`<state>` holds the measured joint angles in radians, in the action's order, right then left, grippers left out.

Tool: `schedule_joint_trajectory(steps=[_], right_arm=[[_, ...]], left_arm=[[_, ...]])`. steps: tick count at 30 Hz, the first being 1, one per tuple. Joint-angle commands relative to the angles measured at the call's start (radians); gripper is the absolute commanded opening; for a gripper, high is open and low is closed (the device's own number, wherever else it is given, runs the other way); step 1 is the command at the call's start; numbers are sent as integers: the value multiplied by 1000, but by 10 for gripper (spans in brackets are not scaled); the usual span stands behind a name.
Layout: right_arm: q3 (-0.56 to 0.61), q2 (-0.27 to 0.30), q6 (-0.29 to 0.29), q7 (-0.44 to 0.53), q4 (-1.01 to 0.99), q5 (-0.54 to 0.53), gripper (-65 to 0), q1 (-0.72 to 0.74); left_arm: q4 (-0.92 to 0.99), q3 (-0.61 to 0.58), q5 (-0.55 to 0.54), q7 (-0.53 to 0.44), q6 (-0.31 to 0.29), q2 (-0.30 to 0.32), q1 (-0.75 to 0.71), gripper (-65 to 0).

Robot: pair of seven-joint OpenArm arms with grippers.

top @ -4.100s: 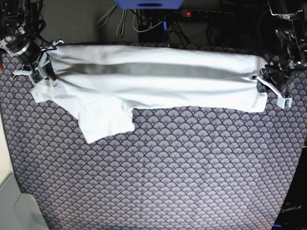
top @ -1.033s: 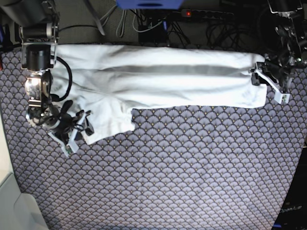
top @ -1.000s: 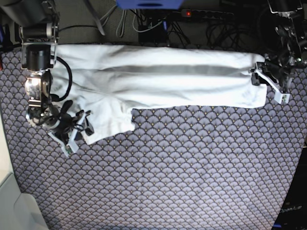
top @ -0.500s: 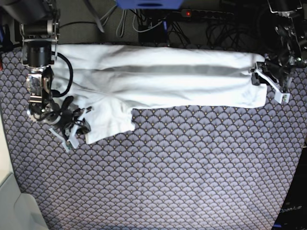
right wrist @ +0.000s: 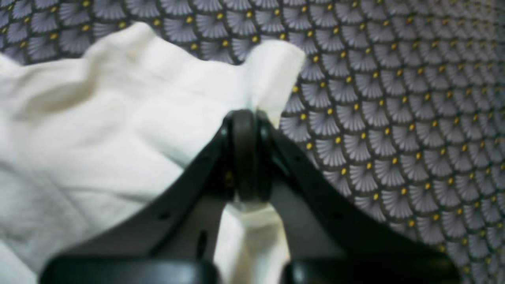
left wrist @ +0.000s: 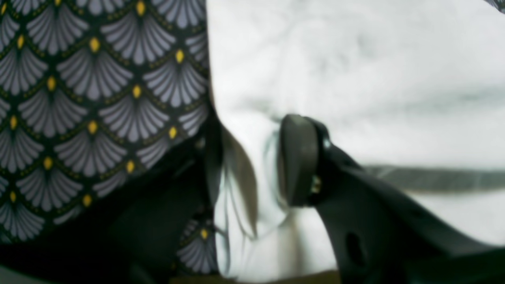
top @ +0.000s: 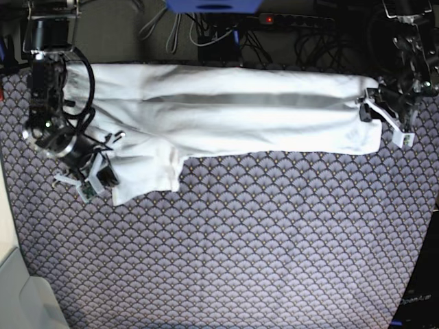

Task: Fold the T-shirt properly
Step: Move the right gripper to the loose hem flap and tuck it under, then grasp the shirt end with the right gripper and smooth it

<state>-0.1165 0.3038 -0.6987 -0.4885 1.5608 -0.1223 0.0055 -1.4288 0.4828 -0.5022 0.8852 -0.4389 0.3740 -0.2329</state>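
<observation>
In the left wrist view, the T-shirt (left wrist: 355, 71) fills most of the picture, lying on the patterned desk (left wrist: 79, 98). The left end effector (left wrist: 252, 161) has its two fingers partly apart with a thick bunch of white cloth between them, but it isn't holding the shirt's edge. In the right wrist view, the right end effector (right wrist: 246, 157) is closed tight, and a corner of the shirt (right wrist: 118, 118) is pinched between its fingers, with cloth sticking out above and below them. In the base view, the shirt (top: 226, 110) lies as a long band across the far part of the desk (top: 260, 253), with one sleeve hanging toward the near side at the picture's left. The right end effector (top: 96, 177) grips that sleeve's outer edge, and the left end effector (top: 376, 113) is partly open at the other end of the band. The step looks like tucking the sleeve in. Next, the right arm should probably carry the sleeve up and over onto the band, and lay it flat without pulling the rest crooked.
</observation>
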Motion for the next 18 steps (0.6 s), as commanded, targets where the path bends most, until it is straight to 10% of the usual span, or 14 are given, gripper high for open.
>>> schedule_joint_trajectory(steps=[1, 18], right_arm=[[-32, 13, 1, 6, 56, -14, -650, -16], [-269, -31, 1, -88, 418, -17, -650, -393]], left_arm=[[-7, -2, 7, 28, -5, 9, -3, -402], [-5, -9, 7, 21, -7, 13, -1, -399]])
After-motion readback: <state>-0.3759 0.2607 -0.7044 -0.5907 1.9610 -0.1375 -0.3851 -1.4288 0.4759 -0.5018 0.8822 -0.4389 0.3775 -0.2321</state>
